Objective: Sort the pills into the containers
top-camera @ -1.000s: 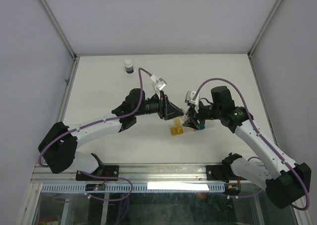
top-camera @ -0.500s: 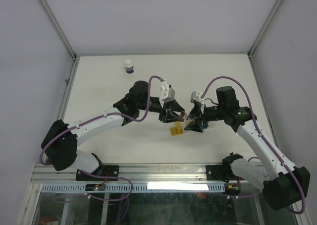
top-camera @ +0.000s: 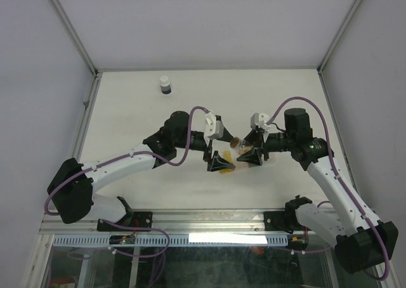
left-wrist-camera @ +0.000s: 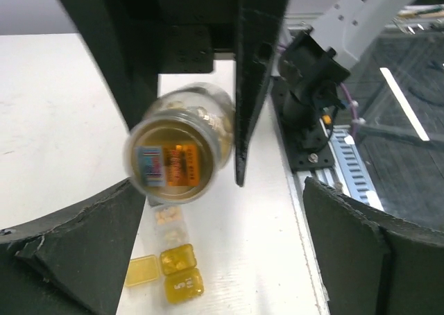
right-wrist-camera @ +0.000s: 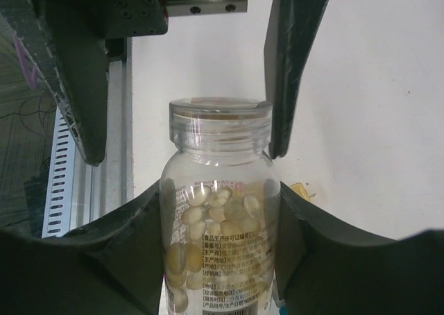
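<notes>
The right hand (right-wrist-camera: 220,207) gripped a clear plastic bottle of pale pills (right-wrist-camera: 222,259) above the bench (left-wrist-camera: 55,107). The left hand (left-wrist-camera: 220,190) stood wide around its cap (right-wrist-camera: 219,117), probably to unscrew it. The small yellow and clear plastic containers (left-wrist-camera: 173,270) waited directly below.

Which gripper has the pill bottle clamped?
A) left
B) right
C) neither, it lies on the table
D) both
B: the right gripper has its fingers pressed against the sides of the pill bottle, while the left gripper stands wide open and grips nothing.
</notes>
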`<state>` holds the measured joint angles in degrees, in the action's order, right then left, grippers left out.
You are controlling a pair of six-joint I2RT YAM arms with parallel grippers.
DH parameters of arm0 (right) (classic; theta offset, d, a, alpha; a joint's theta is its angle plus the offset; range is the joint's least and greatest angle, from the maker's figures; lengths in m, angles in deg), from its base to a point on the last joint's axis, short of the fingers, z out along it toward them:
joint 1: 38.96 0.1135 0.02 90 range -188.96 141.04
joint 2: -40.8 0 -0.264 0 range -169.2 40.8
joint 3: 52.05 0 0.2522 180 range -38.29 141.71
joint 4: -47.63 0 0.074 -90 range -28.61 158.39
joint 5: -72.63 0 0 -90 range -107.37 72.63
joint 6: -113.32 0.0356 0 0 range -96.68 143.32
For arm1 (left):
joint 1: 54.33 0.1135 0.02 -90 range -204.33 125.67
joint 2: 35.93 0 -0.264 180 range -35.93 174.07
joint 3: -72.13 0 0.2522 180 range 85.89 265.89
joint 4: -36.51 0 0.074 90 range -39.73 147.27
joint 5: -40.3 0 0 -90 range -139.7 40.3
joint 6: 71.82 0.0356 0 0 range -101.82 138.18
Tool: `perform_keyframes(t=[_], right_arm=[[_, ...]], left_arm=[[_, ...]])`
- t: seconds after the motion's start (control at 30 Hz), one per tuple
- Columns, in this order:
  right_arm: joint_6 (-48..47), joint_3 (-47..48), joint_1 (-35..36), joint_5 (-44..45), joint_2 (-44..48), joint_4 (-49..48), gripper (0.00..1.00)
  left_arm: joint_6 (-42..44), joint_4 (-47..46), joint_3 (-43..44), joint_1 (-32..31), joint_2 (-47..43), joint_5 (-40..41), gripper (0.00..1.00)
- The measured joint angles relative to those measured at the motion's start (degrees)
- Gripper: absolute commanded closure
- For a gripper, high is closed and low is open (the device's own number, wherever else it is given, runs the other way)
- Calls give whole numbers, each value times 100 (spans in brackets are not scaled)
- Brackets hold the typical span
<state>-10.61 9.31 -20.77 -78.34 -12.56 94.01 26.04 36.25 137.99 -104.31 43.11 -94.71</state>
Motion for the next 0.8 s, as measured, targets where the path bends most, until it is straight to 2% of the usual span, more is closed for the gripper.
perform_keyframes(t=[0.17, 0.27, 0.47, 0.6, 0.7, 0.8], right_arm=[[-70, 0, -9, -22, 0, 2, 100], [-118, 2, -17, -42, 17, 7, 100], [-210, 2, -33, -39, 59, 22, 100], [-223, 2, -35, -35, 59, 22, 100], [-223, 2, -35, -33, 57, 22, 100], [-225, 2, -35, -22, 50, 22, 100]], left_arm=[[-319, -219, -76, -7, -321, 619, 1], [-614, -442, -437, 22, -704, 1091, 1], [-1897, -929, -1231, 363, -1311, 1375, 2], [-2970, -1423, -1453, 444, -1510, 1484, 15], [-3565, -1375, -1287, 413, -1475, 1657, 18], [-3733, -1036, -951, 299, -1366, 2000, 19]])
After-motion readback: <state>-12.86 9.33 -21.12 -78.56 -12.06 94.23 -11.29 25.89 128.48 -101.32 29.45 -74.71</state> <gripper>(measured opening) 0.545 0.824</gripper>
